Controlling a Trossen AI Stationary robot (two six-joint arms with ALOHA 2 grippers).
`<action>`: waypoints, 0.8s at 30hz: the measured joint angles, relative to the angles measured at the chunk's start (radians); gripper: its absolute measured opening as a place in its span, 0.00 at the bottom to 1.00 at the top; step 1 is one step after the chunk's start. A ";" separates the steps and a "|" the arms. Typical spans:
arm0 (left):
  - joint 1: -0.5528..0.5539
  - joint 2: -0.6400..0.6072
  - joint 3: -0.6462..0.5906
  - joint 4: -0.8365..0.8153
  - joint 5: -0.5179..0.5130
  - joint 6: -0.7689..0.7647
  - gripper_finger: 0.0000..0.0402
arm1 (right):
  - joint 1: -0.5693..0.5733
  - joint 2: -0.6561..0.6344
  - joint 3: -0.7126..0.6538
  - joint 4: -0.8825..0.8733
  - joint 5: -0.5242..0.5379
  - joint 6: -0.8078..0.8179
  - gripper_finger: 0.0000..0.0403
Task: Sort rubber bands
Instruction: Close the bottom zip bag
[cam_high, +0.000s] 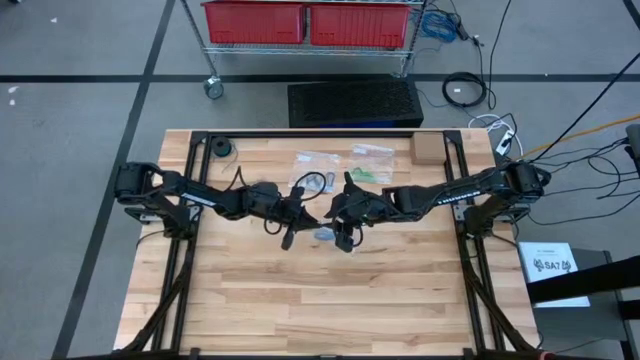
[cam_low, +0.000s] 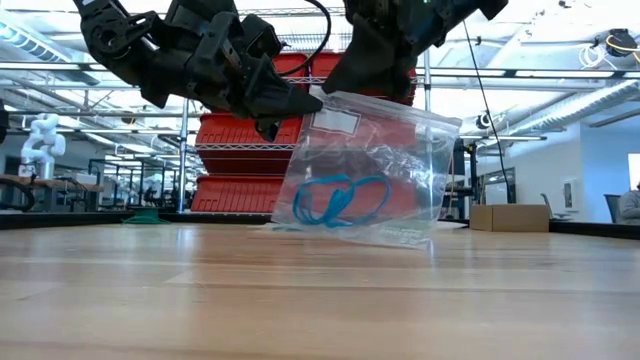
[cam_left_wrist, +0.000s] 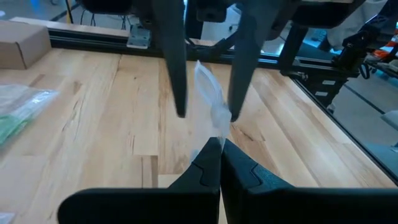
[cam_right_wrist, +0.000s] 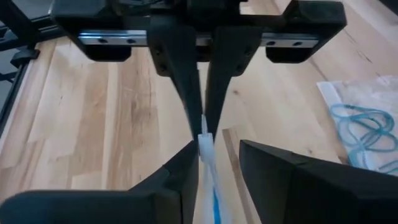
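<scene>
A clear plastic bag (cam_low: 370, 165) with blue rubber bands (cam_low: 340, 200) inside hangs at the table's middle, its bottom edge (cam_low: 400, 238) on the wood. My left gripper (cam_left_wrist: 219, 148) comes from the table's left and is shut on the bag's top. My right gripper (cam_right_wrist: 217, 152) comes from the right, slanting down, and is open. Its fingers (cam_left_wrist: 239, 93) stand on either side of the bag's top edge (cam_right_wrist: 205, 146), just beyond my left fingertips. Whether they touch the plastic I cannot tell. My left gripper pinches the bag's top edge near a corner (cam_left_wrist: 213, 127) between its two shut fingers. They come nearly level from the table's left. The bag hangs below and beside the fingers, tilted, with its bottom edge resting on the table.
Another clear bag with blue bands (cam_right_wrist: 360, 130) lies flat beside my right gripper. More bags (cam_high: 315, 160), one with green bands (cam_high: 368, 176), and a cardboard box (cam_high: 427, 148) sit at the far side. Black frame rails (cam_high: 190, 200) run along both sides. The near half is bare wood.
</scene>
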 joint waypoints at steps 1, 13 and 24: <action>0.000 0.000 0.000 0.000 0.000 0.000 0.00 | -0.003 0.000 0.000 0.000 0.000 -0.001 0.27; 0.005 0.000 0.000 0.004 -0.023 -0.001 0.00 | -0.006 0.012 0.000 0.002 -0.023 -0.009 0.10; 0.005 0.000 0.000 0.003 -0.026 -0.003 0.00 | -0.006 0.012 0.001 -0.043 -0.020 -0.007 0.03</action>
